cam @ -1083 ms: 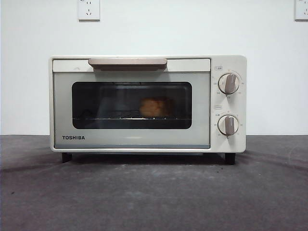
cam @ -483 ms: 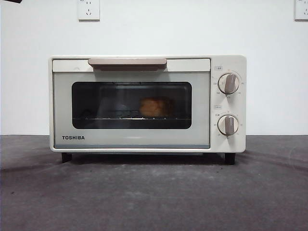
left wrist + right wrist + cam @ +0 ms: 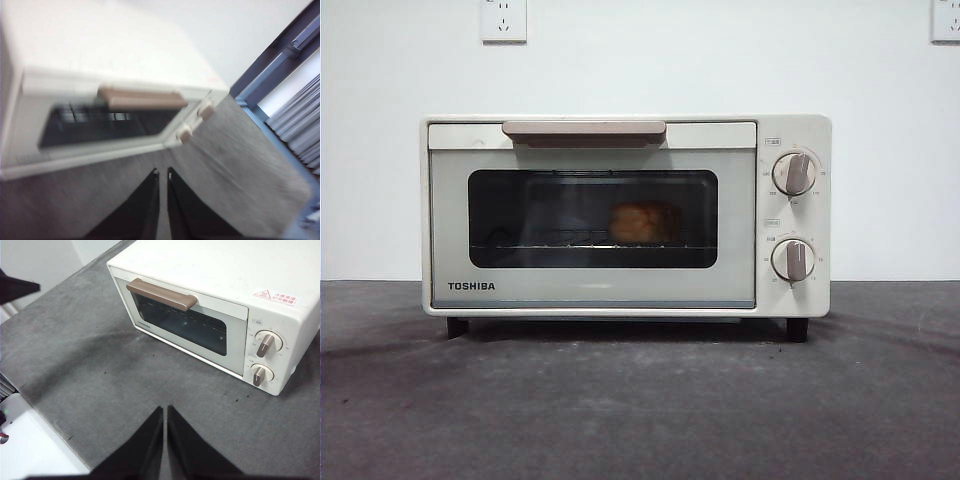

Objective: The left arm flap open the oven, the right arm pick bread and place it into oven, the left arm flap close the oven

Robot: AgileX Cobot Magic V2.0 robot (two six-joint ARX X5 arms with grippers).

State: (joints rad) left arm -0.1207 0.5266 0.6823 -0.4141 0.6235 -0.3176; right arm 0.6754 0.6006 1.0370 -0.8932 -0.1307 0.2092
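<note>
The cream-white oven stands on the grey table with its door shut and the beige handle at the top. Through the dark window the golden bread rests on the wire rack, right of centre. No arm shows in the front view. My left gripper hovers shut and empty above the table in front of the oven; that picture is motion-blurred. My right gripper hangs shut and empty high over the table, well back from the oven. A black tip, seemingly the left arm, shows in the right wrist view.
Two wall sockets sit on the white wall behind the oven. The grey table top ends at an edge with a white surface beyond it. Grey curtains hang past the table.
A black arm tip that showed at the top left corner of the front view half a second ago has left the picture. Oven and bread have not moved.
</note>
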